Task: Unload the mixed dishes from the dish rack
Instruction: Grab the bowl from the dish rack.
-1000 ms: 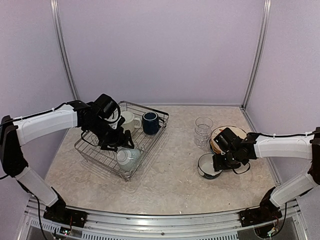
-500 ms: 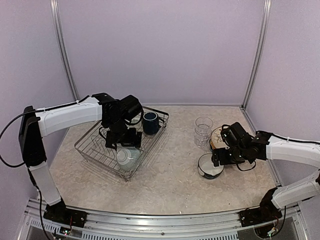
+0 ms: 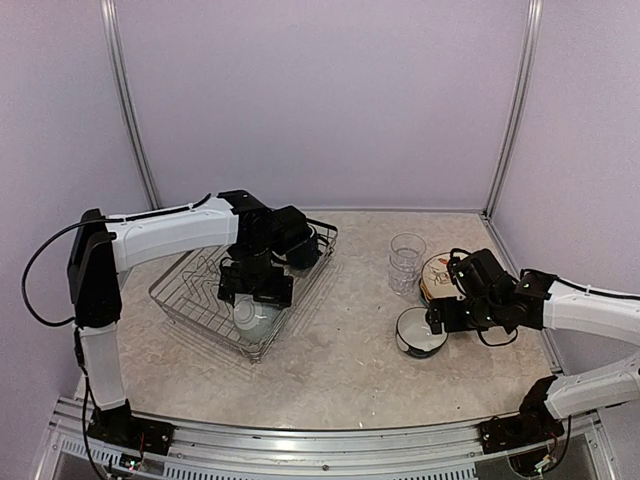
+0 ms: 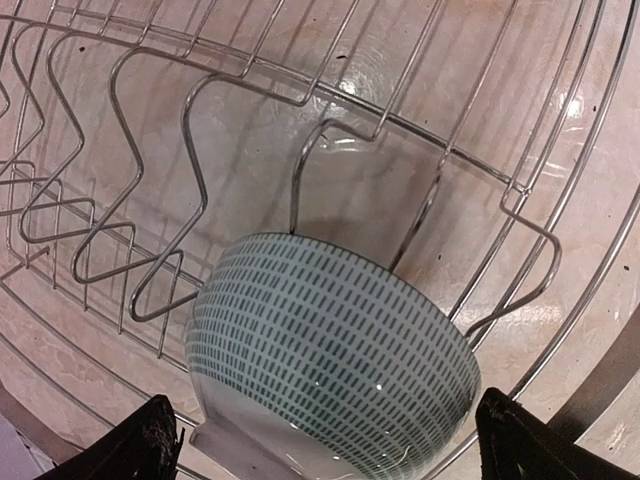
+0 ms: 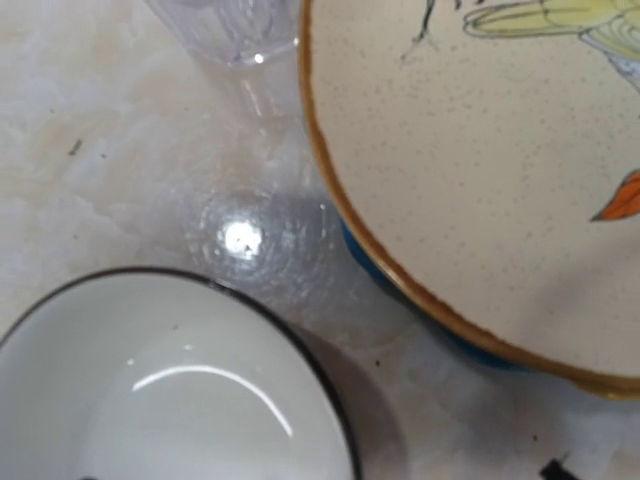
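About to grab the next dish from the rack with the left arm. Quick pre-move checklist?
1. Left gripper open: ok.
2. Teal bowl lined up between its fingertips: ok, left wrist view.
3. Bowl free of the dish rack prongs: cannot tell; it lies upside down among them.
4. Right gripper clear of the unloaded bowl: cannot tell.
5. Tumbler and bird plate well aside of the rack: ok.

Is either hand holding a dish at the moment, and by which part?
Neither. The left hand, open, straddles the teal bowl in the dish rack without touching; the right hand hovers by the second bowl on the table.
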You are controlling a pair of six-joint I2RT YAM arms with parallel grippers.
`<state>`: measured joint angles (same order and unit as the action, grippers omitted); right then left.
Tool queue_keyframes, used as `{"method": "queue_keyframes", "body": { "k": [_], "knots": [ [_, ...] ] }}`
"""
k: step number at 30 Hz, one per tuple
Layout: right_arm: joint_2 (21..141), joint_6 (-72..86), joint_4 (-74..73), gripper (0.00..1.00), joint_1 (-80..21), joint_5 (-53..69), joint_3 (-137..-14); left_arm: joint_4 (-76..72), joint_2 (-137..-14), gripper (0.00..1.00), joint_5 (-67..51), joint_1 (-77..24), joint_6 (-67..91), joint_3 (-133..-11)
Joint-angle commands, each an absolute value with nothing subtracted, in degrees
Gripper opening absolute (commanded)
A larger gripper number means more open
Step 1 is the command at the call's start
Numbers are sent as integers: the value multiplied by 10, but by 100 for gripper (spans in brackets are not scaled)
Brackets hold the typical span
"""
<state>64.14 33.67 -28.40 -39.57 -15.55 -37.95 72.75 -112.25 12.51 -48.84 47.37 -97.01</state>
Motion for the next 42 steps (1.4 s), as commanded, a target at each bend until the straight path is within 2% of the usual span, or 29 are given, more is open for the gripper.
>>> {"method": "queue_keyframes", "body": {
  "k": [1,13,28,33,42],
  "knots": [
    [616,334,-269,94,-393,-160,-367,741,-1149,99,123,-485,477,-1007],
    [604,326,-254,95,-393,-162,-369,767,-1182,99,124,-479,472,-1007],
    [624,327,-233,96,-392,-145,-370,762,-1122,89,111,-456,450,-950],
    [633,327,-231,96,-392,-142,-373,759,-1106,96,92,-448,439,-932],
    [642,326,-220,96,-393,-133,-374,752,-1067,99,74,-442,425,-899]
  ]
}}
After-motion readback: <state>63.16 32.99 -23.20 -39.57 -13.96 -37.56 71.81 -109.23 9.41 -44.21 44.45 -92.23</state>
